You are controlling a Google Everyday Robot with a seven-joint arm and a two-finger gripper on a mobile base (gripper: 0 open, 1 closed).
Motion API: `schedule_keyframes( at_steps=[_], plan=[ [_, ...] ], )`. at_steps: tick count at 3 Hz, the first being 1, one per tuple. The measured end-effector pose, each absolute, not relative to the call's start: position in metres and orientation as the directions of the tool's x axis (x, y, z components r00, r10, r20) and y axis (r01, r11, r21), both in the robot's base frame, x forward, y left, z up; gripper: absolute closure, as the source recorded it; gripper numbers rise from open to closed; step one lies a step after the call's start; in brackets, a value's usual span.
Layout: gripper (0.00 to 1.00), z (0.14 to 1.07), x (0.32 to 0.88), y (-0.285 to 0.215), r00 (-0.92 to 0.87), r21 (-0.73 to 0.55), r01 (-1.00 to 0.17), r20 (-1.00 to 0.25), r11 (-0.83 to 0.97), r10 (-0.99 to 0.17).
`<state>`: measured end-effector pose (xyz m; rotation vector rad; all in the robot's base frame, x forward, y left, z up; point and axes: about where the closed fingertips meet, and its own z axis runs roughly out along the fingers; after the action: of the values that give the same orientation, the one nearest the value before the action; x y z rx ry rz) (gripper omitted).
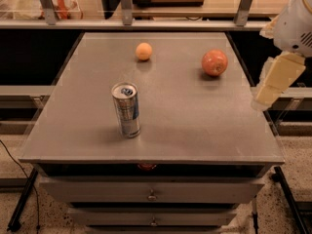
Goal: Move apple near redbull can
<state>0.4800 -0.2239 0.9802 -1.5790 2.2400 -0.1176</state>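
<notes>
The apple, reddish-pink with paler patches, rests on the grey table top at the back right. The redbull can, slim, silver and blue, stands upright at the front left of centre, well apart from the apple. My gripper hangs on the white arm at the right edge of the view, just outside the table's right side, to the right of and nearer than the apple. It touches nothing.
A small plain orange fruit lies at the back centre. The table has drawers below its front edge. A shelf with metal posts runs behind the table.
</notes>
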Motion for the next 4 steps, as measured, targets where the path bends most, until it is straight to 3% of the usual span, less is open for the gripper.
schedule_keyframes(
  at_steps=[4],
  plan=[
    [0.0,0.919,0.613,-0.269,-0.641,-0.186,-0.61,-0.456,0.77,-0.618]
  ],
)
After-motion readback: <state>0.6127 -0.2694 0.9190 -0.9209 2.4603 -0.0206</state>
